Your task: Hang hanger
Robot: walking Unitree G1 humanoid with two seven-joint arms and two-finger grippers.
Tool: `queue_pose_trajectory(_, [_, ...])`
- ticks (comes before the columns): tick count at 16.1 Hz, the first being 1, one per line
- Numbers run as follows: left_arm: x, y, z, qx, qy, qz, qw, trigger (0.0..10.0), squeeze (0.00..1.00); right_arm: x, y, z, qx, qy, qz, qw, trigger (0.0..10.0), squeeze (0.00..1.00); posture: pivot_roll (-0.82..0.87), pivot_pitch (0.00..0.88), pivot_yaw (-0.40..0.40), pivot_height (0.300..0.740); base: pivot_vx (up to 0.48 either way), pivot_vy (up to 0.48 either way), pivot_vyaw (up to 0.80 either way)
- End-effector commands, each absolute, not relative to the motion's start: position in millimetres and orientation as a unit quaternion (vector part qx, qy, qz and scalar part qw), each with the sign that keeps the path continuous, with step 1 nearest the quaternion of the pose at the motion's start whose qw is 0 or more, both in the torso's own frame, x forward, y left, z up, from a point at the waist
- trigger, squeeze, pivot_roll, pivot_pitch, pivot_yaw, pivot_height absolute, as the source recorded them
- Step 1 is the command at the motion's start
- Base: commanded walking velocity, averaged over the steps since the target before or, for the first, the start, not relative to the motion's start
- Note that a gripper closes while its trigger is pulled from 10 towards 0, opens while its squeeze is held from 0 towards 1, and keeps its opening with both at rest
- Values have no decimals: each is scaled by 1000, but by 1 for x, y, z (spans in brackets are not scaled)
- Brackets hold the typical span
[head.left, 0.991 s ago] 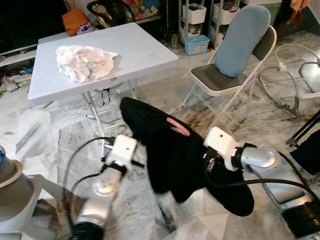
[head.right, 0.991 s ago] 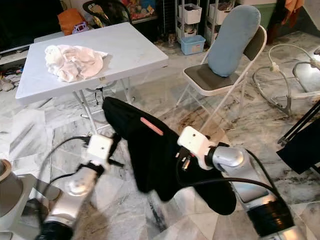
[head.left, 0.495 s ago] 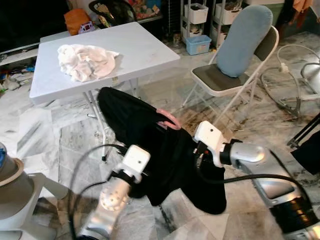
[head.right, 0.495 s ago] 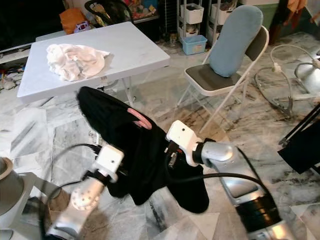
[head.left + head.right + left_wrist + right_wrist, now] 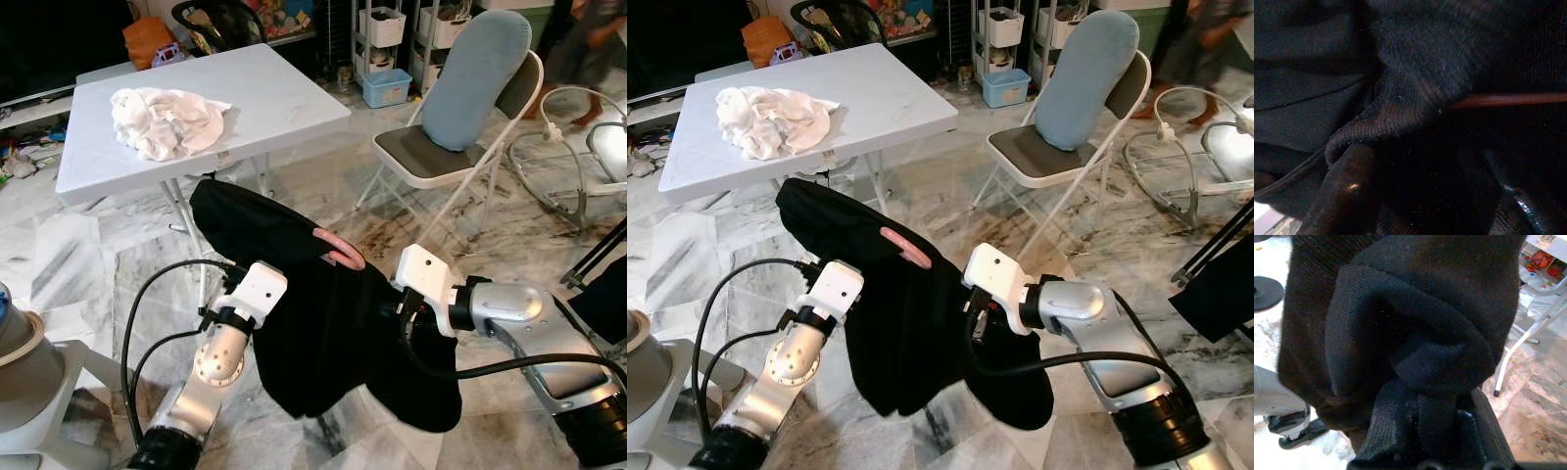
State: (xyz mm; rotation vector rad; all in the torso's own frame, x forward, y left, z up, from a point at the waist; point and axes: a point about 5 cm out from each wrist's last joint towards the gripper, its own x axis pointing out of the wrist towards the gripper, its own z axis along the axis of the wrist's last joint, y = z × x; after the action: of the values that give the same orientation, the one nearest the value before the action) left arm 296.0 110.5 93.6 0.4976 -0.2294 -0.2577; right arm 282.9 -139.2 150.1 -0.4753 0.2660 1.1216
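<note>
A black garment (image 5: 323, 323) hangs on a pink hanger (image 5: 338, 250) between my two arms, above the marble floor. A bit of the hanger shows at the garment's top fold. My left gripper (image 5: 1430, 196) is pushed into the garment's left side, its fingers (image 5: 1347, 196) apart with dark knit fabric bunched between them and the hanger's bar (image 5: 1508, 100) just beyond. My right gripper (image 5: 1420, 431) is shut on a thick fold of the black garment at its right side. The cloth hides both sets of fingertips in the eye views.
A white folding table (image 5: 284, 98) with a heap of white cloth (image 5: 162, 122) stands ahead on the left. A folding chair with a blue cushion (image 5: 470, 78) is ahead on the right. A person (image 5: 578, 49) walks at the back right. A grey base (image 5: 29, 392) sits low on the left.
My left arm has barely moved and its gripper is now buried in the left side. The garment has shifted left and spread. A person has appeared at back right.
</note>
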Motion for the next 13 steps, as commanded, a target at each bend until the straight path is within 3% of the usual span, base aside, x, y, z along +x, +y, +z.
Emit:
queue_pose_trajectory(1, [299,109,97,245,-121,-132,953,10000,1000,284,-129,156,-230,97,530,810,10000,0,-143,0,77,740,0,0,0])
queue_pose_trajectory(5, [274,83,81,211,-102,-224,946,10000,1000,317,-112,159,-198,71,451,868,10000,0,-113,0,60,740,0,0,0])
queue_pose_trajectory(8, [267,91,80,240,-110,-195,945,10000,1000,311,-103,160,-188,71,476,856,10000,0,-90,0,42,740,0,0,0])
queue_pose_trajectory(13, [281,118,107,320,-177,-110,924,10000,1000,306,-122,155,-208,95,464,856,10000,0,-102,5,52,740,0,0,0])
